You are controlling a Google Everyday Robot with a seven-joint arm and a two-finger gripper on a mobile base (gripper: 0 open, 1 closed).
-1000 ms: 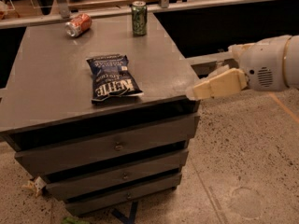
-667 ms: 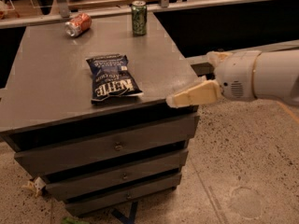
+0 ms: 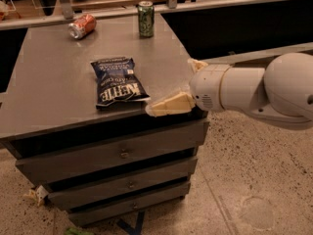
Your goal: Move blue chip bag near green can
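The blue chip bag (image 3: 116, 81) lies flat on the grey cabinet top (image 3: 49, 92), near its front edge, with the white lettering facing the front. The green can (image 3: 145, 18) stands upright at the back edge, well behind the bag. My gripper (image 3: 168, 104) is at the front right of the cabinet top, just right of the bag's near corner and a little above the top. It holds nothing that I can see. The white arm (image 3: 254, 89) reaches in from the right.
An orange-red soda can (image 3: 81, 26) lies on its side at the back left of the top. The cabinet has three drawers (image 3: 122, 153) below. A railing and counter (image 3: 195, 4) run behind it. Speckled floor (image 3: 244, 180) lies to the right.
My gripper and arm have moved left, from beside the cabinet's right edge to over its front right corner, close to the bag. The bag and both cans have not moved.
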